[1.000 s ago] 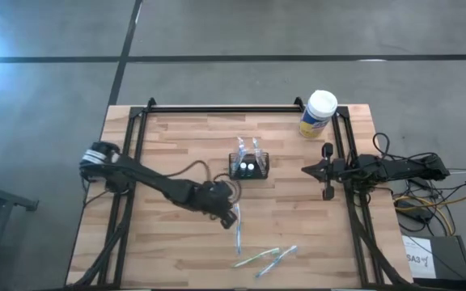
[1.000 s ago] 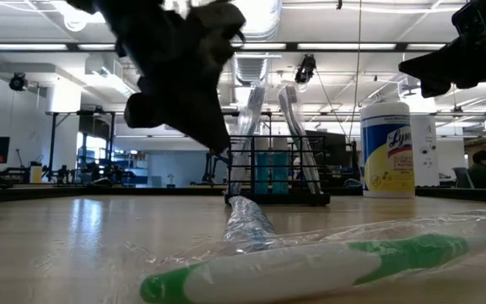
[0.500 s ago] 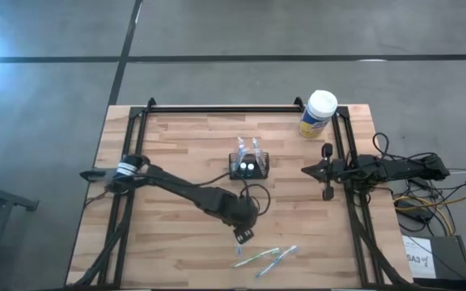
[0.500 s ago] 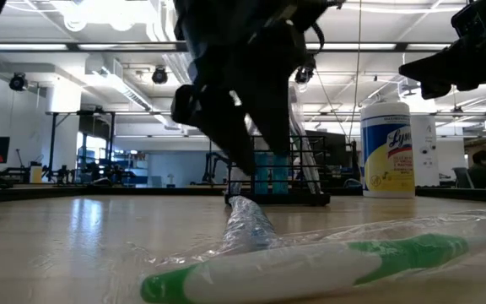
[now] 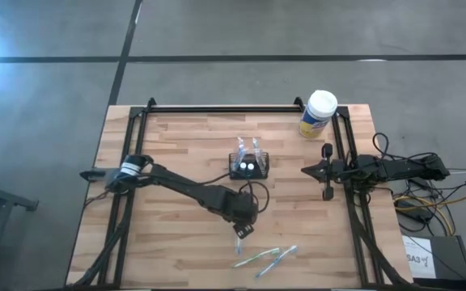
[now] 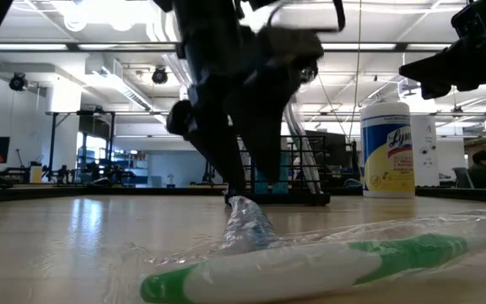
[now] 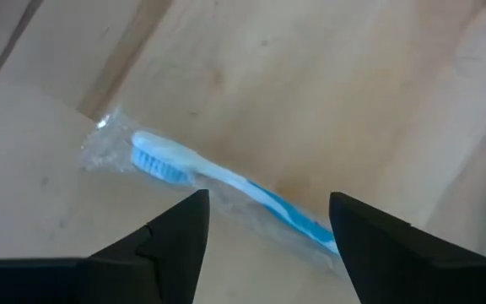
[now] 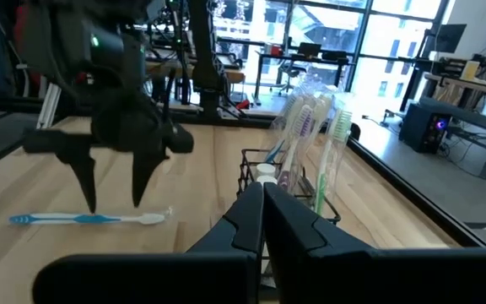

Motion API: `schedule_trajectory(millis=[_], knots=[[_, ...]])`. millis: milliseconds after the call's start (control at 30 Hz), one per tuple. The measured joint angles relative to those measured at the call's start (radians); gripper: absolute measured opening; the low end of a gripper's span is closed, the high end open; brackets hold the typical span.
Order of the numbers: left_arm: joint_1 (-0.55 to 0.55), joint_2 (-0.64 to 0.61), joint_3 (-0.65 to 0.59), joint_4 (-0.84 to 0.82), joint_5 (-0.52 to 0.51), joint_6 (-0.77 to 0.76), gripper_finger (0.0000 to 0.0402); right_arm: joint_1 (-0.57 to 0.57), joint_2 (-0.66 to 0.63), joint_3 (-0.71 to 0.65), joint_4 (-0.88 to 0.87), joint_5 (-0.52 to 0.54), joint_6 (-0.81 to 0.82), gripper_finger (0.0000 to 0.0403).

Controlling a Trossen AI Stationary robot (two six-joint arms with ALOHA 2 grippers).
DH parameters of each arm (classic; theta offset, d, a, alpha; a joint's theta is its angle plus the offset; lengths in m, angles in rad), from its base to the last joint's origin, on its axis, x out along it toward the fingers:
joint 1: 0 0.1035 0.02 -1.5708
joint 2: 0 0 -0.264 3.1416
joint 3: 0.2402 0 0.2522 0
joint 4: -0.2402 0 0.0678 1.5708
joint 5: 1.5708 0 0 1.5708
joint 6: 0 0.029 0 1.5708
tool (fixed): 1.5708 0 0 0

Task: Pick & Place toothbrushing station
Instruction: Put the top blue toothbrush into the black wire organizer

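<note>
Left gripper [image 7: 264, 224] hanging fingers-down just above a wrapped blue toothbrush [image 7: 226, 181] lying flat on the wooden table [image 5: 176, 145], jaws spread wide on either side of it, gripping nothing. Toothbrushing station [image 5: 249, 166], the black mesh holder, sitting mid-table just beyond that gripper, holding several wrapped toothbrushes upright [image 8: 310, 118]; exact count hard to make out. Two more wrapped brushes, one green [image 5: 255, 259], lying near the front edge; wrapping blurring their outlines in the low view. Right gripper [image 5: 306, 170] waiting off toward the right edge, fingers pressed together, empty. White-capped canister [image 5: 318, 113] standing at the far right corner, contents hidden.
</note>
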Motion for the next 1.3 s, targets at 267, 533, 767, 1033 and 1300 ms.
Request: schedule_trajectory(millis=[267, 533, 767, 1033, 1300], knots=[[0.030, 0.053, 0.000, -0.003, 0.004, 0.025, 0.0248, 0.000, 0.000, 0.000, 0.000, 0.001, 0.000, 0.0008], [0.045, 0.057, 0.001, -0.008, 0.004, 0.199, 0.0240, 0.000, -0.001, 0.000, 0.000, 0.001, -0.008, 0.0008], [0.044, 0.053, 0.023, -0.119, 0.024, 0.329, 0.0223, 0.000, 0.000, 0.000, 0.000, 0.000, -0.011, 0.0008], [0.037, 0.051, 0.126, -0.328, 0.005, 0.311, 0.0223, 0.000, -0.001, 0.000, 0.000, 0.001, -0.014, 0.0008], [0.033, 0.049, 0.195, -0.336, -0.088, 0.082, 0.0222, 0.000, -0.001, 0.000, 0.001, 0.001, -0.014, 0.0008]])
